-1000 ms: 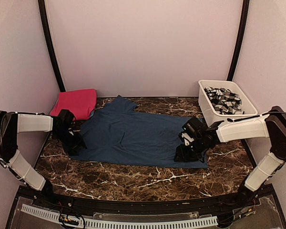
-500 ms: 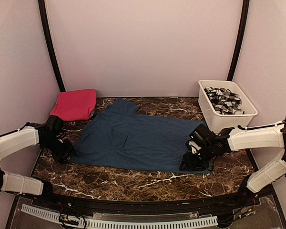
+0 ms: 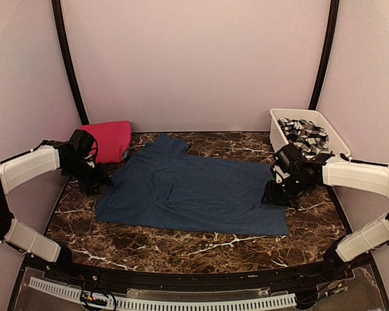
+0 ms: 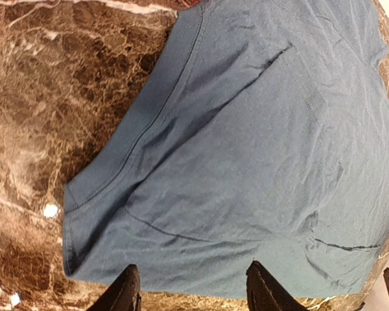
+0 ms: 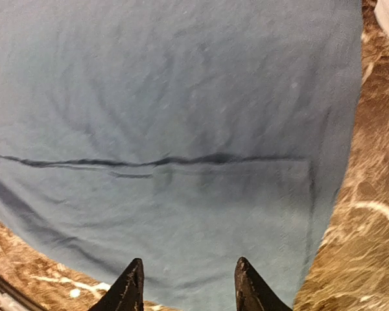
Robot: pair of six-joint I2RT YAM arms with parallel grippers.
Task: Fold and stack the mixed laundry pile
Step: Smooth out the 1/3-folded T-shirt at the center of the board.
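We could bunch the blue shirt (image 3: 188, 191)
Our left gripper (image 4: 194, 295) and right gripper (image 5: 188, 288) hang half-open, empty; a shallow pinch would drag it crooked.

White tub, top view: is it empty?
No, the tub holds grey-and-white patterned cloth heaped inside it.
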